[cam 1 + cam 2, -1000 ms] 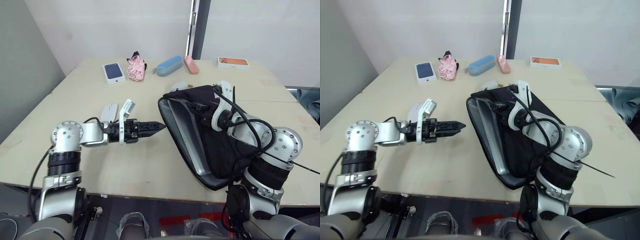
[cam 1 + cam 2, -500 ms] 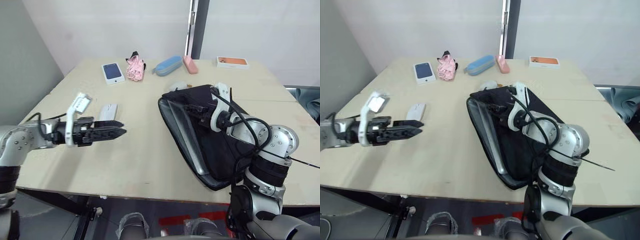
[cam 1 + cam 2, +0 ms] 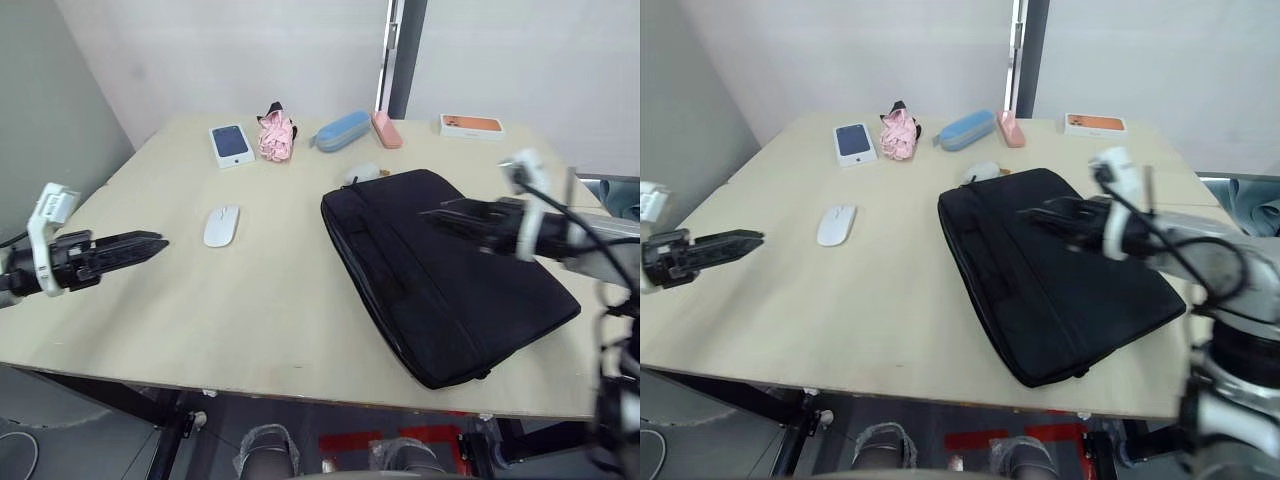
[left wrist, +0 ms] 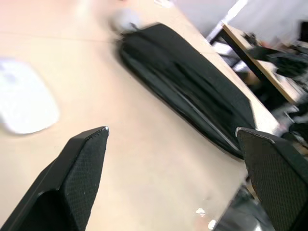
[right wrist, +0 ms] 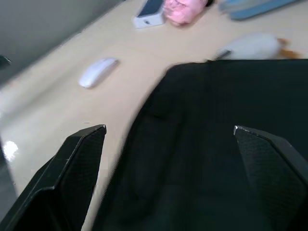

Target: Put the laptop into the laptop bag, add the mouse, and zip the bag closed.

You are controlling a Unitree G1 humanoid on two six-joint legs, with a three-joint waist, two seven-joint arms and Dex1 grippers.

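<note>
Here the left gripper (image 3: 150, 242) hovers over the table's (image 3: 280, 300) left part, fingers spread and empty. The mouse (image 3: 221, 225) lies nearby, probably the next pick. The right gripper (image 3: 1035, 214), likewise spread, hangs above the flat-lying laptop bag (image 3: 445, 285). No laptop is exposed, so it is presumably inside.

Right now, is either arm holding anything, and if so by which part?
Nothing is held. The left gripper and the right gripper both have jaws spread and empty; the laptop bag and the mouse lie free on the table.
</note>
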